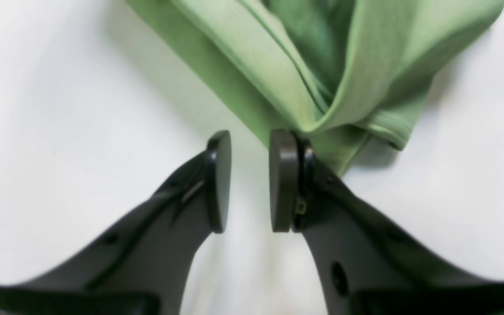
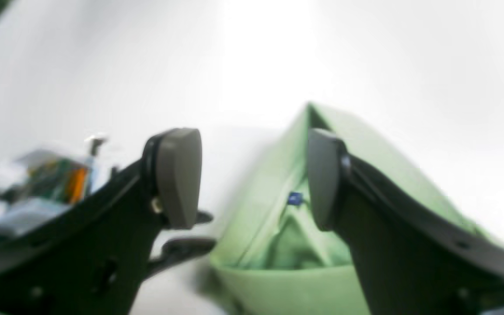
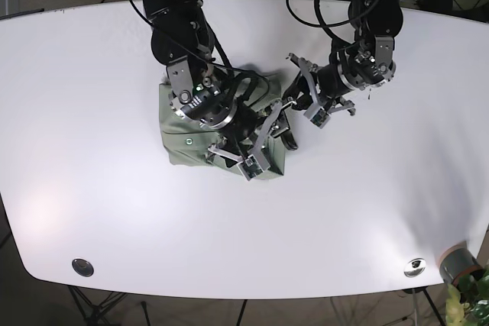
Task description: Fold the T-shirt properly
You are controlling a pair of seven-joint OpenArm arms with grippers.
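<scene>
Green T-shirt (image 3: 183,124) lies bunched in a compact heap on the white table (image 3: 76,112), left of centre; soft, light, floppy cloth, likely best pinched at a hem or folded edge. Right pincer (image 3: 256,143) hangs spread wide over its right side, gripping nothing. Left pincer (image 1: 250,179), parted and empty, sits just beside the shirt's edge.

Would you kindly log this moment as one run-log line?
T-shirt: bunched, partly folded on table | left gripper: open, empty, at shirt edge | right gripper: open, empty, over shirt
</scene>
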